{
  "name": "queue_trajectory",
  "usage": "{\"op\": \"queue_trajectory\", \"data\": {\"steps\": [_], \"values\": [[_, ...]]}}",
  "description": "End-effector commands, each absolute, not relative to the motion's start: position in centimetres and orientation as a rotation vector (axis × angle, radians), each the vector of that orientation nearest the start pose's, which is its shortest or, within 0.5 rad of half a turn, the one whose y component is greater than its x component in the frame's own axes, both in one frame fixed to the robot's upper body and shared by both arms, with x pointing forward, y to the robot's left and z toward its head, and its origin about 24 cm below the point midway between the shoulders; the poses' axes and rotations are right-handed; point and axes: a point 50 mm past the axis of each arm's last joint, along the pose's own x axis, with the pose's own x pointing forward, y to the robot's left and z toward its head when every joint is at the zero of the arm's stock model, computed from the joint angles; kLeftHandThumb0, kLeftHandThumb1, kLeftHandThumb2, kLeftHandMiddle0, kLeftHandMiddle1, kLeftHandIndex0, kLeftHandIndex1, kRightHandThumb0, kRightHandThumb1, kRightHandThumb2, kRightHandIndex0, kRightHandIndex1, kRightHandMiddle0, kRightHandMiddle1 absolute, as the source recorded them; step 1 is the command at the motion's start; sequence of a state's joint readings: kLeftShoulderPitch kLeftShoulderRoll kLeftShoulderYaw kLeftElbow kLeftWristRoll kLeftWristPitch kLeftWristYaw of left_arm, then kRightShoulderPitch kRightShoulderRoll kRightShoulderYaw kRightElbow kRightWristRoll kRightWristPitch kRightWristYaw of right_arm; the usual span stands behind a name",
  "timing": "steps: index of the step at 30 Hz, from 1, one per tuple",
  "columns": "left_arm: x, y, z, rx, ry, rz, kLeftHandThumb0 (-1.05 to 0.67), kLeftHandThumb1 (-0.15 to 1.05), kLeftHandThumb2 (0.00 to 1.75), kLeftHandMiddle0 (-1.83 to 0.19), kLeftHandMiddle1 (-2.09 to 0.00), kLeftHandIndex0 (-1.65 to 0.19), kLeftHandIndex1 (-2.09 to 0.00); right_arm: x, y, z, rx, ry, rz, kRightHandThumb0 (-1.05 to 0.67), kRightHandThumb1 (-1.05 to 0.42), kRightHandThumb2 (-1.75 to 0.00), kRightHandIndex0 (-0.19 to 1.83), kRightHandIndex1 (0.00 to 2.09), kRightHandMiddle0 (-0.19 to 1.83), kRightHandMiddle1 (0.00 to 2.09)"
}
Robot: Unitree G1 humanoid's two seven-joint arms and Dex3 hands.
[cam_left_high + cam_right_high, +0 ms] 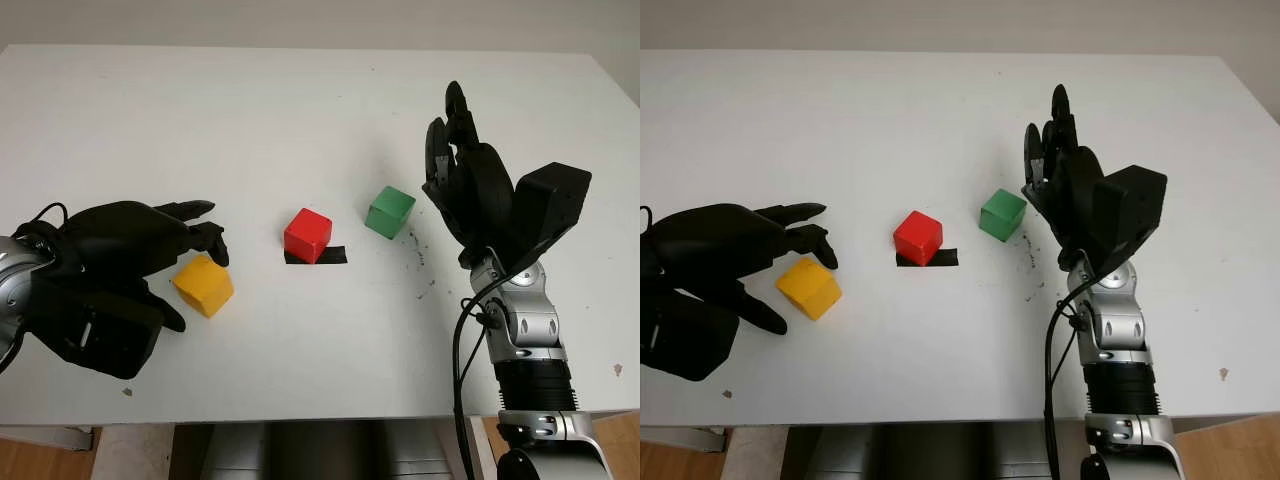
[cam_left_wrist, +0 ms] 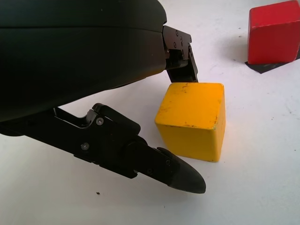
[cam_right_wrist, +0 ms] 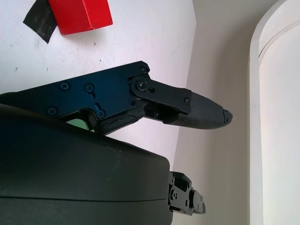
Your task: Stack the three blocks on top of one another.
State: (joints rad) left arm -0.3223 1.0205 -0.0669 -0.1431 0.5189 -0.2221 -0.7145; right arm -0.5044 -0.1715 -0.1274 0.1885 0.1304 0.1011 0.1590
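A yellow block [image 1: 203, 285] sits on the white table [image 1: 300, 120] at the left. My left hand [image 1: 200, 288] is open around it: two fingers [image 2: 180, 56] reach past its far side and the thumb [image 2: 180, 173] lies along its near side, neither pressing on it. A red block [image 1: 307, 235] stands mid-table on a patch of black tape [image 1: 335, 256]. Just right of it is a green block [image 1: 389, 212]. My right hand [image 1: 455, 140] hangs open to the right of the green block, fingers pointing toward the far edge, holding nothing.
The table's near edge [image 1: 320, 418] runs across the bottom of the head views. Small dark specks [image 1: 418, 262] mark the surface near the right arm. A cable [image 1: 462, 350] hangs along the right forearm.
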Motion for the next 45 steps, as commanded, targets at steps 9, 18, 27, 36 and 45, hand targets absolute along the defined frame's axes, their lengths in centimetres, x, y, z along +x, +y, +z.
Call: {"op": "queue_trajectory", "data": {"steps": [9,18,27,36,45], "values": [[27.7,22.7,18.6,1.666,-0.082,-0.647,-0.54,0.91,0.06,-0.05,-0.07,-0.08,-1.17,33.7,-17.3,14.4,-0.029,-0.235,0.143,-0.67,-1.05,-0.7,-0.19,0.0,-0.19,0.0],[27.8,22.8,18.3,1.696,-0.165,-0.616,-0.33,1.05,0.14,-0.18,-0.06,0.01,-1.74,33.7,-17.2,14.4,-0.019,-0.22,0.151,-0.67,-1.05,-0.69,-0.19,0.0,-0.19,0.0],[28.2,22.9,18.8,1.694,-0.193,-0.592,-0.35,1.05,0.26,-0.21,-0.06,0.14,-2.06,33.8,-17.1,14.4,-0.009,-0.217,0.149,-0.67,-1.05,-0.69,-0.19,0.0,-0.19,0.0],[28.9,22.3,21.6,1.79,-0.228,-0.563,-0.37,1.05,0.23,-0.23,-0.06,0.08,-2.02,33.8,-17.0,14.4,-0.003,-0.21,0.145,-0.67,-1.05,-0.67,-0.19,0.0,-0.19,0.0],[30.1,20.9,25.1,1.755,-0.346,-0.55,-0.37,1.05,0.17,-0.28,-0.06,-0.06,-1.79,33.8,-16.8,14.3,0.015,-0.2,0.154,-0.66,-1.05,-0.67,-0.19,0.0,-0.19,0.0]]}}
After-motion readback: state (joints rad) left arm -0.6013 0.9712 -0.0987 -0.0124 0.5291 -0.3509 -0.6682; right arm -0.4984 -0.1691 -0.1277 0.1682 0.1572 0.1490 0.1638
